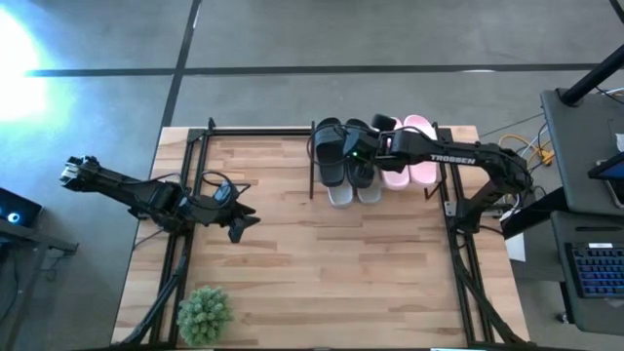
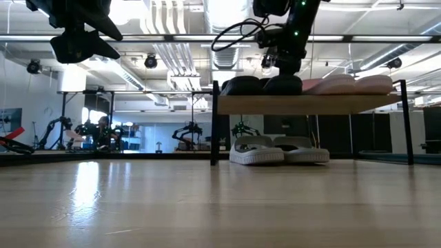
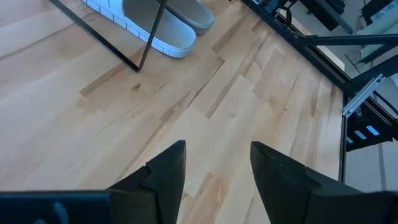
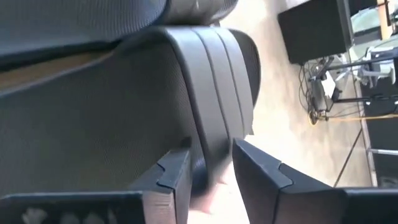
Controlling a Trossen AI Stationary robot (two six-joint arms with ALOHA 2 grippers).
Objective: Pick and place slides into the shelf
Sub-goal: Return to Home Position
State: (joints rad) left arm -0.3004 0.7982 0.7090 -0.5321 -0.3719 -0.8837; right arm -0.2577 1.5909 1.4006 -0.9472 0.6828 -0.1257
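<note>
The shelf (image 2: 310, 104) stands at the table's far edge, right of the middle. On its top plank lie two black slides, one (image 1: 330, 146) left of the other (image 1: 361, 177), and a pink pair (image 1: 421, 146) to their right. The light grey pair (image 1: 354, 193) rests with its soles on the table under the plank, also seen low down (image 2: 279, 150). My right gripper (image 1: 363, 153) is down on the right-hand black slide (image 2: 282, 84). My left gripper (image 1: 249, 219) hangs open above the table's left half, holding nothing; its fingers (image 3: 168, 174) frame bare wood. At the black slide's wide strap (image 4: 214, 124) my right gripper is opening its two fingers, which lie across the strap's edge. It comes from above, slanting in from the table's right. The slide sits with its sole on the shelf's top plank, level.
A small green plant (image 1: 205, 314) stands at the table's near left corner. Black frame rails (image 1: 185, 195) run along the left side and others (image 1: 458, 234) along the right. Bare wood fills the table's middle and near part. A desk with a keyboard (image 1: 595, 268) stands beyond the right edge.
</note>
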